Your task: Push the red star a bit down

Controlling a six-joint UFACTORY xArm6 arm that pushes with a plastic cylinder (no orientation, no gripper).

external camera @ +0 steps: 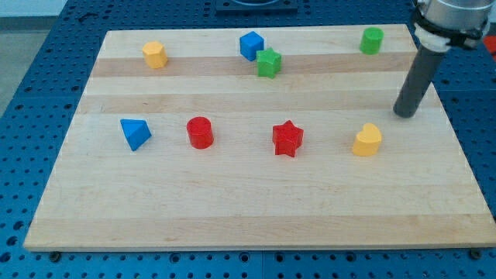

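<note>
Board (256, 217) holds eight blocks: two red, two yellow, two blue, two green. Red star (287, 139) sits centre-right, beside red cylinder (200, 132). My tip (404, 114), no claw fitted, stands upper right of yellow heart (367, 140).

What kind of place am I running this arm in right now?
Most likely a robotics lab bench: a wooden board lies on a blue perforated table, small coloured blocks such as the red star are scattered on it, and my tip is to the upper right of the yellow block.

A robotics lab: a wooden board (256, 209) lies on a blue perforated bench (31, 101) with regular mounting holes.
</note>
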